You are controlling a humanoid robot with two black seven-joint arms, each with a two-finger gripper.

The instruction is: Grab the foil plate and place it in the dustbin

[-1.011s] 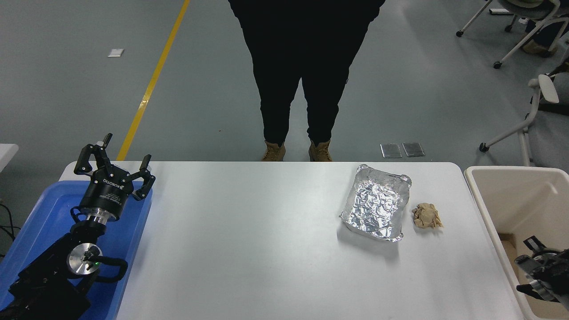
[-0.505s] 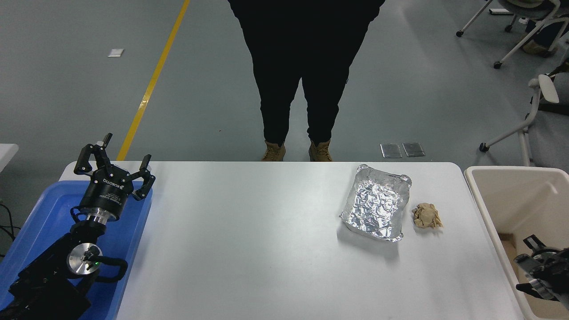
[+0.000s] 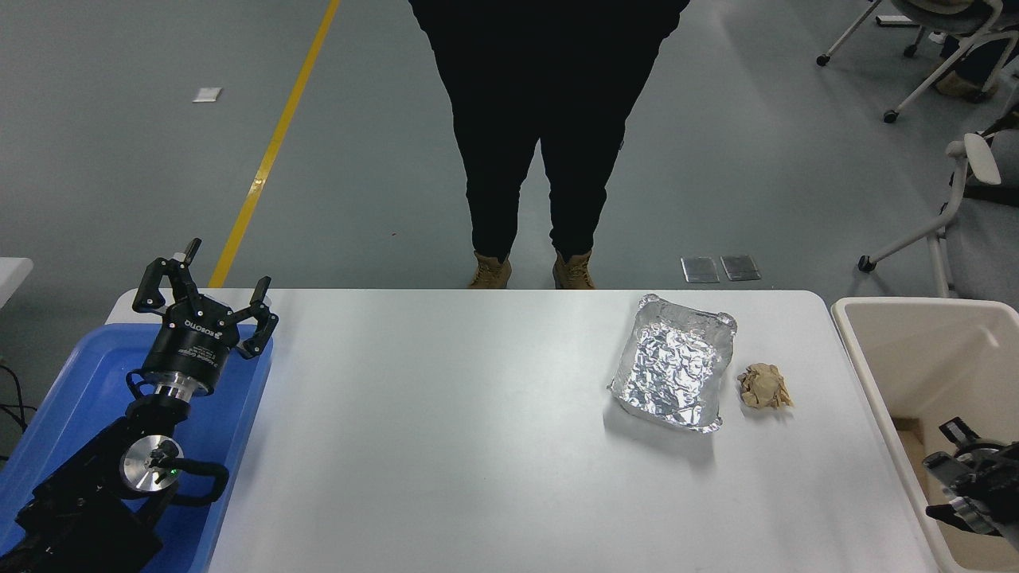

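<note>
Foil plate (image 3: 675,369) is lying untouched on the white counter (image 3: 446,446) in the head view, toward its far right, with a crumpled tan paper ball (image 3: 764,387) sitting just beside it on the side nearer the dustbin (image 3: 868,374), which is standing off the counter's right edge. Almost nothing is changing from a second ago: the plate, the paper ball and the bin are keeping their places, and only the right gripper (image 3: 967,477), poking in at the lower right over the bin's near wall, is drifting slightly up the picture and outward; how its fingers are set cannot be told from here. The left gripper (image 3: 205,306) is sitting parked over the blue tray (image 3: 72,374) at the lower left, fingers spread apart and holding nothing. A person in dark trousers (image 3: 541,143) is standing at the far side. By all appearances the reach toward the plate is not yet beginning, and the pick-up is entirely ahead.
</note>
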